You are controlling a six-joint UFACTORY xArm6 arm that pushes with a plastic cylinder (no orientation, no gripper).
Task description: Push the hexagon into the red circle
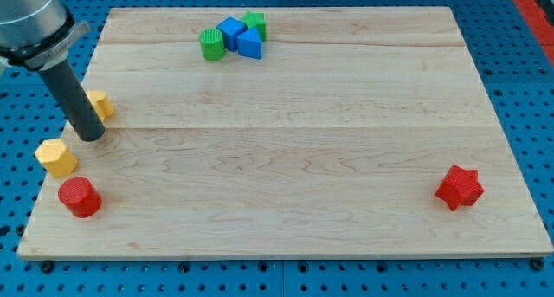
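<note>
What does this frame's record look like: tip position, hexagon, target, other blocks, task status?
tip: my tip on the wooden board, near the view's left edge
yellow hexagon: below-left of the tip, apart from it
red cylinder: target, just below-right of the hexagon, close or barely touching
second yellow block: partly hidden behind the rod, shape unclear
top cluster: green cylinder, two blue blocks, green block
red star: at the view's right
status: hexagon next to target; contact cannot be confirmed
</note>
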